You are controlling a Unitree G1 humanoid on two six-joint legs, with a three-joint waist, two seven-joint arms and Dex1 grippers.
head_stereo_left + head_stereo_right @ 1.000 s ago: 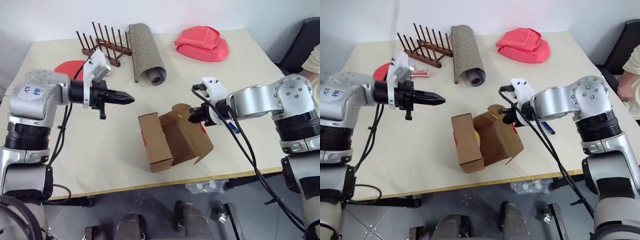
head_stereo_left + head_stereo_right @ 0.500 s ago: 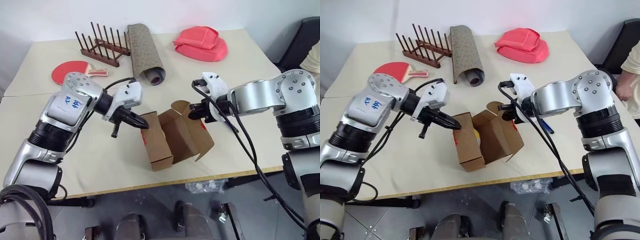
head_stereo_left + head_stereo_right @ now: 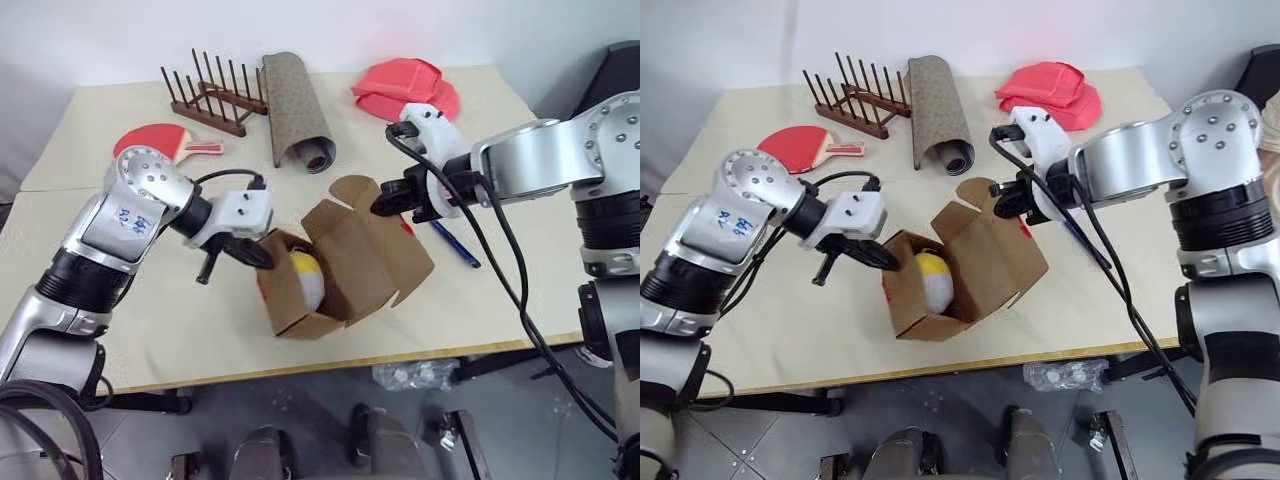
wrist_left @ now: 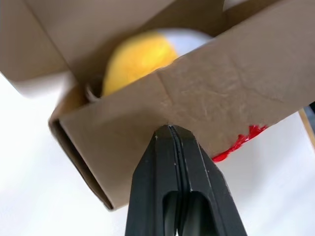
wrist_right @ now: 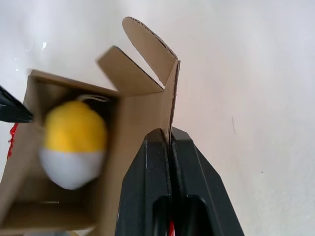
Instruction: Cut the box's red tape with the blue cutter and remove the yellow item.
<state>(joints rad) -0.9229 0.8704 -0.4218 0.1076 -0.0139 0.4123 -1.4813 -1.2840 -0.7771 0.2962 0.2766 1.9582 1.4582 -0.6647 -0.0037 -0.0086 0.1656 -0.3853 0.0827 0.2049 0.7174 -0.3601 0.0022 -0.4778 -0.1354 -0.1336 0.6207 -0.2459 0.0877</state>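
The box (image 3: pixel 292 318) stands tipped up near the table's front, flaps open. Inside it lies the yellow item (image 3: pixel 307 277), yellow with a white face, clearest in the right wrist view (image 5: pixel 75 142). My right gripper (image 3: pixel 381 207) is shut on the edge of the box's raised lid flap (image 5: pixel 170 105). The left gripper (image 3: pixel 262 257) is shut and empty, its tip against the outside of the box's left wall (image 4: pixel 206 98). A torn strip of red tape (image 4: pixel 238 142) clings to that wall. On the table beyond the box, under my right arm, lies the blue cutter (image 3: pixel 456 244).
At the back of the table are a red paddle (image 3: pixel 150 140), a wooden rack (image 3: pixel 212 96), a rolled mat (image 3: pixel 296 108) and a red cloth (image 3: pixel 405 90). The table's front edge (image 3: pixel 450 346) runs just below the box.
My right gripper has risen with the lid flap, tipping the box up so the yellow item shows. The left gripper swung in and down from the left to the box's wall.
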